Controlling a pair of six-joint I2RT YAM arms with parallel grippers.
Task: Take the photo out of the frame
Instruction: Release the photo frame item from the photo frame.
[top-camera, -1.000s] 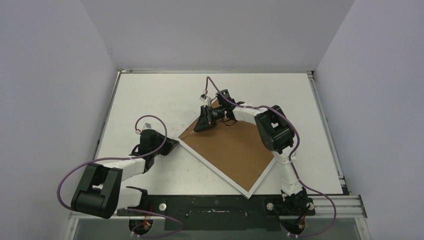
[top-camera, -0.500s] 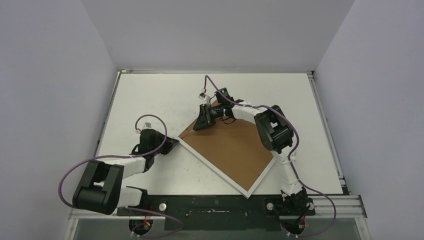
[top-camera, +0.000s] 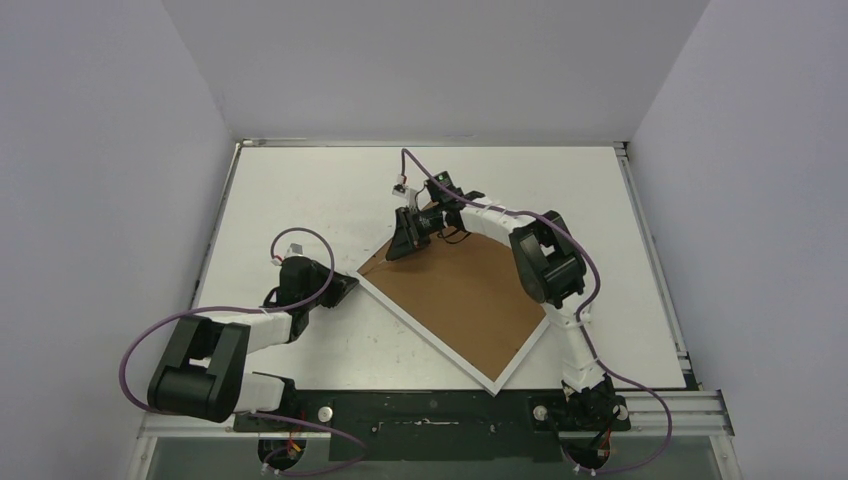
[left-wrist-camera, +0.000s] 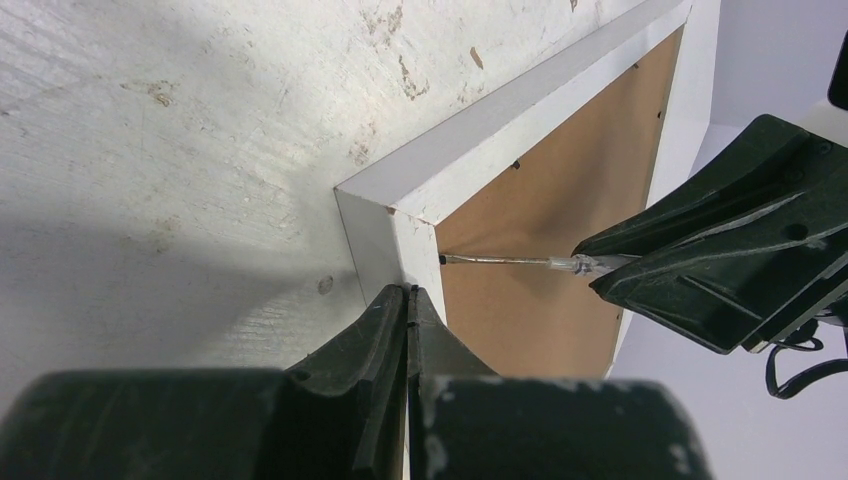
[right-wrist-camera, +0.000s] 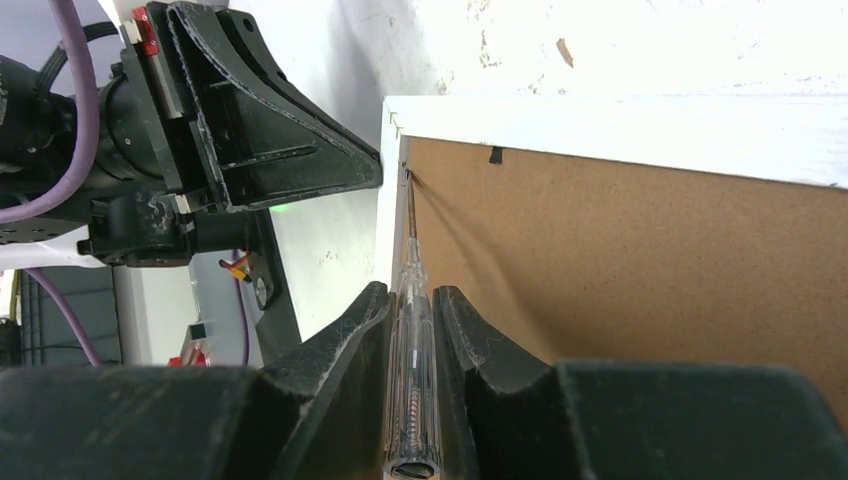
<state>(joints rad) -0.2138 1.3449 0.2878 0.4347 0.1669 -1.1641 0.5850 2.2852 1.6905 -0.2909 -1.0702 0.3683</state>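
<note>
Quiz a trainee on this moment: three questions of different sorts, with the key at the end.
1. True or false: the frame lies with its brown backing board facing up.
2. What does the right end effector hold? A) a brush B) a clear-handled screwdriver C) nothing
3. Fill in: the left end effector is ___, at a corner of the frame.
Key: 1 true; 2 B; 3 shut.
</note>
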